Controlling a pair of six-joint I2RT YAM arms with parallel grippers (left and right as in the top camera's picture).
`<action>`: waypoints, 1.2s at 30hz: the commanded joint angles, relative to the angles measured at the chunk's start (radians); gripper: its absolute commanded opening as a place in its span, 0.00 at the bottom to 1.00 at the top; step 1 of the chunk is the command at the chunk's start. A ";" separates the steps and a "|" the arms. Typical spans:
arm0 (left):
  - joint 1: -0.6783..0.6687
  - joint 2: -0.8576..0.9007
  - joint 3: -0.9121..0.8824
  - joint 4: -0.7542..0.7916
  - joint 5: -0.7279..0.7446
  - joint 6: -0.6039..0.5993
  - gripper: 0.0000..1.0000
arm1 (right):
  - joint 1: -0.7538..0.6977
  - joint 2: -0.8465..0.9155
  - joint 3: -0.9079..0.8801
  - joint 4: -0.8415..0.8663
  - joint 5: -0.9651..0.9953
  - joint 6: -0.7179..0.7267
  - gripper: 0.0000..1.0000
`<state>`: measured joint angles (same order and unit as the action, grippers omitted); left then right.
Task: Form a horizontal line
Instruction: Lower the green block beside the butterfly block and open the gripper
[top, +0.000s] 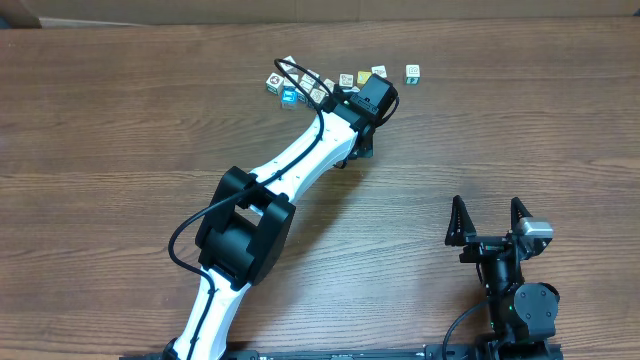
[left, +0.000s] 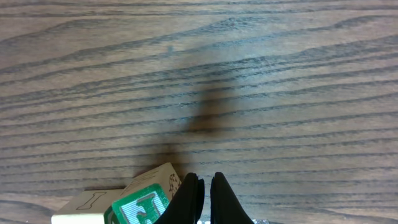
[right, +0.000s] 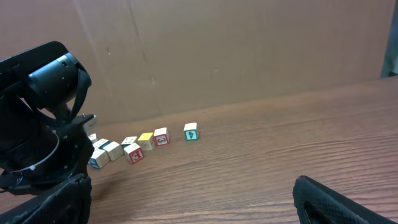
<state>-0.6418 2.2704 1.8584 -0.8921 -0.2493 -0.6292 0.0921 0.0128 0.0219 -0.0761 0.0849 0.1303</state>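
Pictured with left gripper (left: 205, 180) clenched on nothing, masking perhaps one of the picture cubes (top: 379, 72) overhead; green-lettered cube (left: 140, 210) cropped at frame edge; right gripper (top: 490, 215) released.

**Overhead: left arm at the cubes**

Left arm (top: 300, 160) reaches across table (top: 120, 130), wrist at the far cubes. Cluster of cubes (top: 295, 85) just left of wrist. Line of cubes (top: 379, 72) runs right, last one apart. Right gripper (top: 487, 203) near side, jaws spread.

Two robot arms (top: 300, 165) at one wooden table (top: 100, 150); about ten picture cubes (top: 412, 72) visible, with the left arm hiding part of the cluster.
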 joint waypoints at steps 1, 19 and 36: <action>-0.006 -0.034 -0.012 0.003 0.014 0.027 0.04 | -0.003 -0.010 -0.014 0.004 -0.001 -0.005 1.00; -0.007 -0.034 -0.039 -0.013 0.014 0.027 0.07 | -0.003 -0.010 -0.014 0.004 -0.001 -0.005 1.00; -0.008 -0.034 -0.039 -0.069 0.014 0.023 0.04 | -0.003 -0.010 -0.014 0.004 -0.001 -0.005 1.00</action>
<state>-0.6418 2.2704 1.8336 -0.9646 -0.2420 -0.6201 0.0925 0.0128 0.0219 -0.0761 0.0849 0.1303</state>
